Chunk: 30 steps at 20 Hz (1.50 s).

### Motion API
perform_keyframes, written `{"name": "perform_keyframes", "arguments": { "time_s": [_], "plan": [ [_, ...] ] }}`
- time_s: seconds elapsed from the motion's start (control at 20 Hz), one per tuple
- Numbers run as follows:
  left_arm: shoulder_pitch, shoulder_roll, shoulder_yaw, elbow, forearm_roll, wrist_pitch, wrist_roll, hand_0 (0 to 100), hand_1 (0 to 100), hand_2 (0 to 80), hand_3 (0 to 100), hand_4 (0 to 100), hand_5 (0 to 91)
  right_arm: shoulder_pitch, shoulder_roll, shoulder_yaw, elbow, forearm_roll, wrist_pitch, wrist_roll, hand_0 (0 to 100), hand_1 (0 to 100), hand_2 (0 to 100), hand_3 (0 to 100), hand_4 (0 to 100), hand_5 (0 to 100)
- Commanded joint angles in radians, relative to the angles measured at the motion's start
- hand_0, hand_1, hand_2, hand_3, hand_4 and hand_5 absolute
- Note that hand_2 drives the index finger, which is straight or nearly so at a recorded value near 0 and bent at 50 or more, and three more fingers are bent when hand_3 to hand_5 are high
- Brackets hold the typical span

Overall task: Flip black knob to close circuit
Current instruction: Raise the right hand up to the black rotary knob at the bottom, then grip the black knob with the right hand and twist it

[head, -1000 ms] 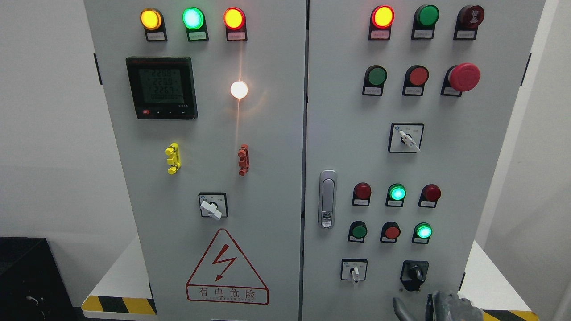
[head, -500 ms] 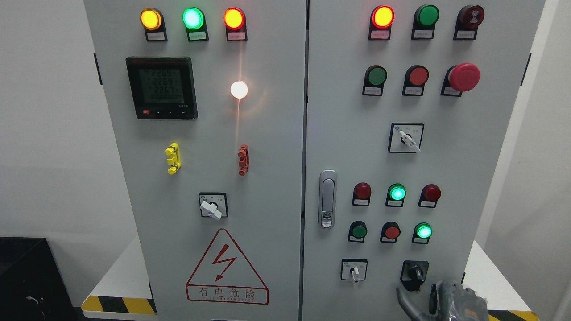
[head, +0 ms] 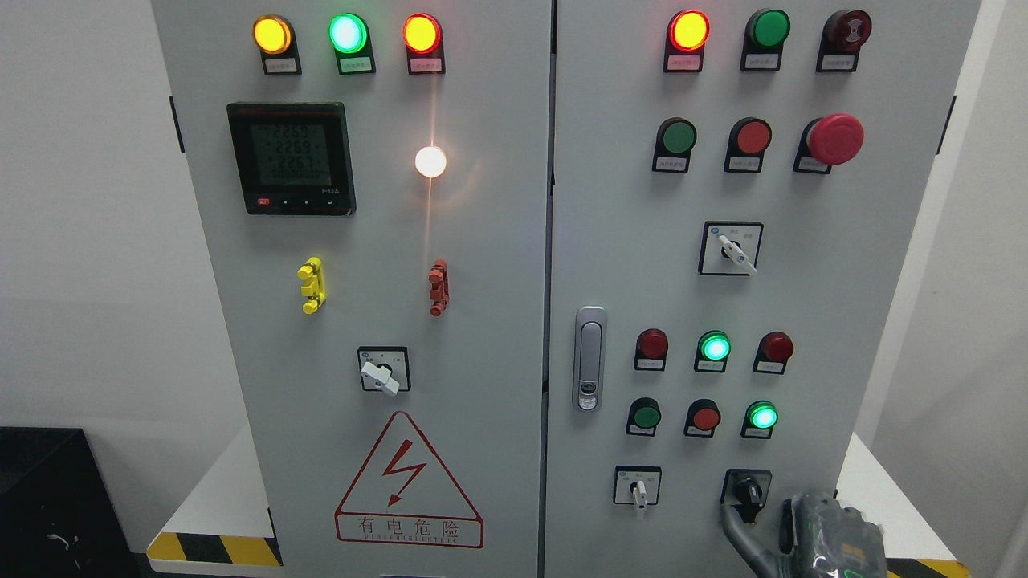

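Your right hand (head: 803, 534) sits at the bottom right corner, just below and beside the black knob (head: 748, 490), which is low on the cabinet's right door (head: 803, 281), right of a small white selector switch (head: 638, 486). One grey finger (head: 735, 526) reaches up to the knob's lower edge; the fingers look loosely extended, gripping nothing.

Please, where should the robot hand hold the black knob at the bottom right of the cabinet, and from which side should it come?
Probably pinch the raised bar of the black knob on its two flat sides, coming straight at the panel from below right, where the right hand is. The bar stands out and points roughly upward.
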Motion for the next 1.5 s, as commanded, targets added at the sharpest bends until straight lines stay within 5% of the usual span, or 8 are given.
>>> {"name": "perform_keyframes", "arguments": {
  "time_s": [0.0, 1.45],
  "plan": [
    [0.023, 0.000, 0.000, -0.031, -0.001, 0.001, -0.001, 12, 56, 0.0, 0, 0, 0.0, -0.007, -0.008, -0.021, 0.032, 0.004, -0.002, -0.003, 0, 0, 88, 100, 94, 100],
    [0.023, 0.000, 0.000, -0.029, -0.001, 0.001, -0.001, 12, 56, 0.0, 0, 0, 0.0, -0.010, -0.027, -0.068, 0.015, -0.002, -0.012, 0.000, 0, 0, 87, 100, 94, 100]
  ]
}}
